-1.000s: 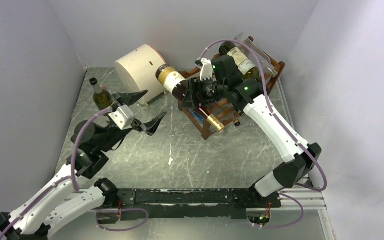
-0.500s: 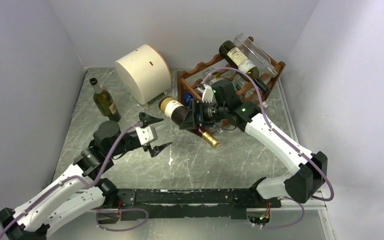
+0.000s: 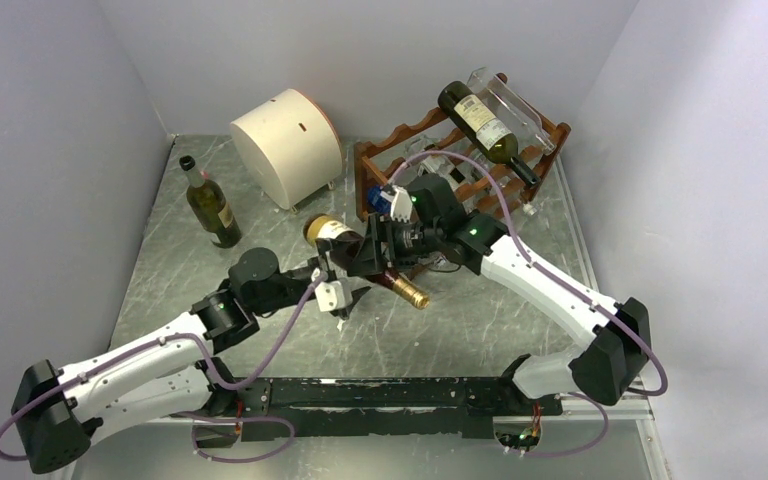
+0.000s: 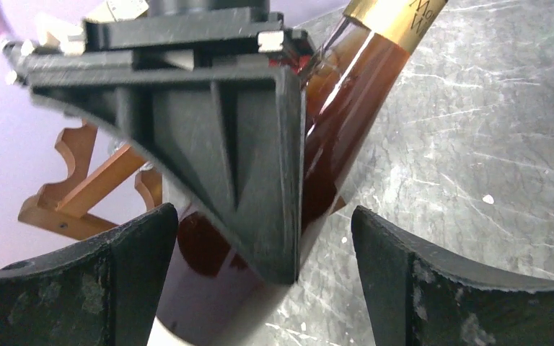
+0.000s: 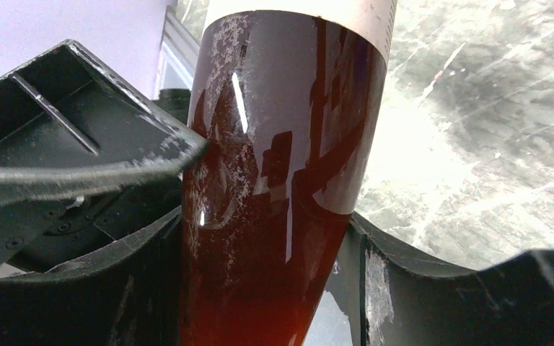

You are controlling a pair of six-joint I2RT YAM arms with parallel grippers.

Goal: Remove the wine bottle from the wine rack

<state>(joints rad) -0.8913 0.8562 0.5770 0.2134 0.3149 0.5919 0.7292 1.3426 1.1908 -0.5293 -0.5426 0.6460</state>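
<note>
Right fingers [image 5: 462, 295] are clenched on the dark wine bottle [image 3: 332, 232], gripping near its shoulder, below the cream label; the bottle is off the wine rack [image 3: 407, 133], held tilted just in front of it over the bench [image 3: 480, 320], gold-foiled neck angled toward the near edge; left fingers [image 4: 58, 288] are released, spread wide, one on either side of the bottle's body; another dark bottle [image 3: 475, 115] lies across the rack's top; a green bottle [image 3: 210, 205] stands upright at left, near the cream drum [image 3: 285, 145].
</note>
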